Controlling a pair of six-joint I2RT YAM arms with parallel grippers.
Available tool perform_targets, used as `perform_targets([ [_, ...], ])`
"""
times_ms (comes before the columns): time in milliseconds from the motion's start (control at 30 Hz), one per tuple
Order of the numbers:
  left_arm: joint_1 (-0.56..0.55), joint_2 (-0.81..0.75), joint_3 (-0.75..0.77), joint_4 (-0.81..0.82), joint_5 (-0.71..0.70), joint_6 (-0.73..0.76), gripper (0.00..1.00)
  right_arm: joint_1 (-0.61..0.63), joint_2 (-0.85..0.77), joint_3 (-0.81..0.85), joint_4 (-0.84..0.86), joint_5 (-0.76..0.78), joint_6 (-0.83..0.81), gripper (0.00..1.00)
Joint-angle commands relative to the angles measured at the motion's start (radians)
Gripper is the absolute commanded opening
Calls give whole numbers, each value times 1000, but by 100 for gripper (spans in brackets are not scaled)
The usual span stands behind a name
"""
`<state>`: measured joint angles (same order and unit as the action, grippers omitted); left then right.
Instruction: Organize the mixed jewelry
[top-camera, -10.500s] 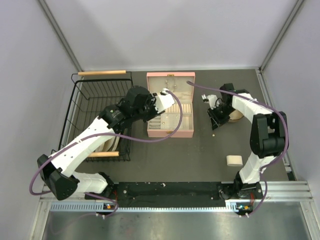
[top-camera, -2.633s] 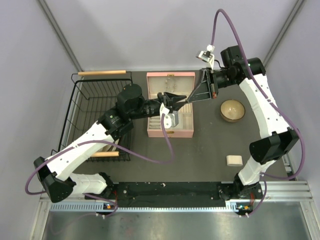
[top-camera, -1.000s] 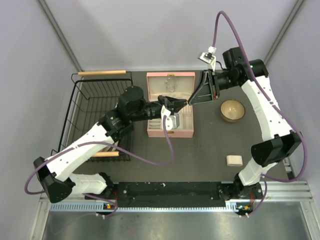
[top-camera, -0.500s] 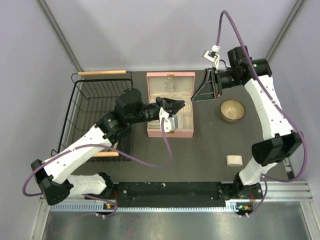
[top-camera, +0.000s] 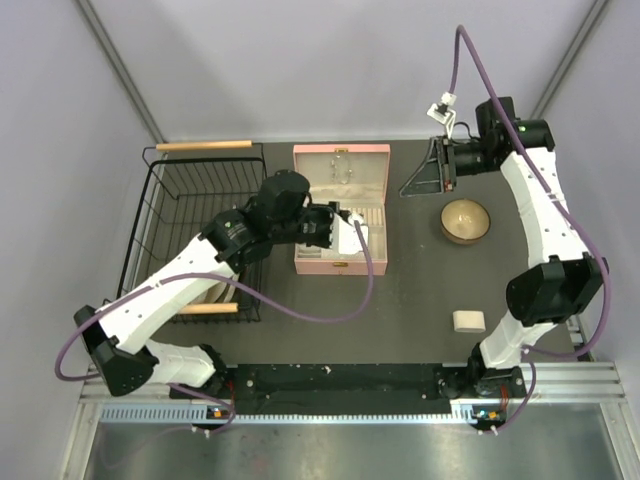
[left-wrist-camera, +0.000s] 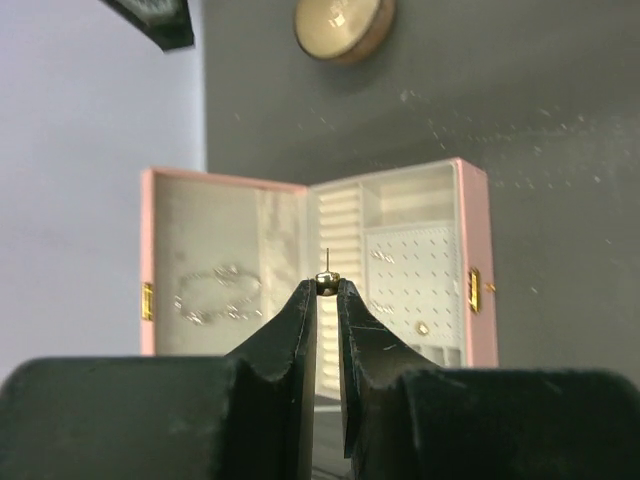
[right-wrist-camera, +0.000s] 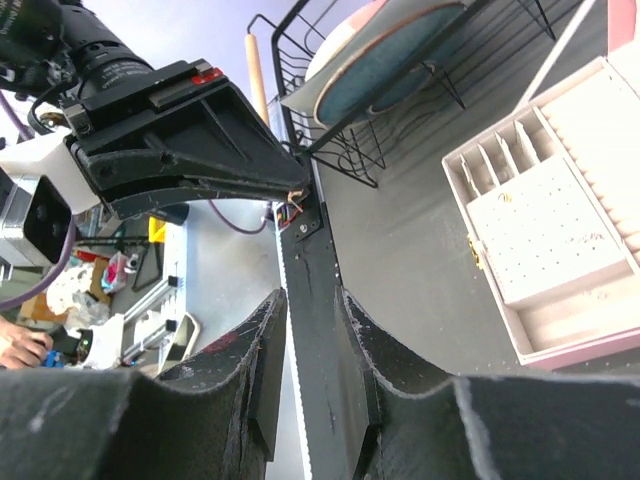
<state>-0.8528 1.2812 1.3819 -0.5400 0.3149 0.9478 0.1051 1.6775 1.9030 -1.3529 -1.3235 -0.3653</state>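
With the left tool (left-wrist-camera: 327, 288) pressed together, pinching a tiny stud earring (left-wrist-camera: 327, 281) right at the fingertips. Small round metal head between the pads, thin pin along the line of the fingers, pointing onward toward the open pink jewelry box (left-wrist-camera: 478, 260). Held in the air above the box, not touching it.

Directly behind the stud in the left wrist view, the edge of the ribbed ring rolls (left-wrist-camera: 338, 225), beside the hinge. Just to the right of these, the flat pale panel with small holes (left-wrist-camera: 415, 270), judged to be the place for studs. For the coming move, probably a short way sideways to the panel, then down along the pin. Pin very thin, holes very small, easy to miss.

Already one small stud (left-wrist-camera: 423, 328) low on the panel, and a thin silvery chain (left-wrist-camera: 215, 295) in a loose loop on the soft, velvety lid (left-wrist-camera: 200, 225).

Left arm clearly the nearer one. Right tool (right-wrist-camera: 308, 300) slightly spread, holding nothing, off to the side near the round wooden bowl (top-camera: 465, 220) on the dark matte table (top-camera: 420, 300). Contents of the bowl too small to tell.
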Motion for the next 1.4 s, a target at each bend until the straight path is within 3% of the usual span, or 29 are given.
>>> perform_targets([
  [0,-3,46,94,-205,-79,-96,0,-13,7,-21,6,17,-37,27],
  [267,24,167,218,-357,-97,-182,0,-36,10,-81,31,33,-46,26],
  [467,80,242,244,-348,-57,-184,0,-62,-5,-128,41,53,-58,26],
  [967,103,523,368,-350,-174,-162,0,-102,-79,-263,123,158,-67,26],
  [1367,103,587,355,-360,-197,-142,0,-101,-171,-349,195,242,-47,25],
])
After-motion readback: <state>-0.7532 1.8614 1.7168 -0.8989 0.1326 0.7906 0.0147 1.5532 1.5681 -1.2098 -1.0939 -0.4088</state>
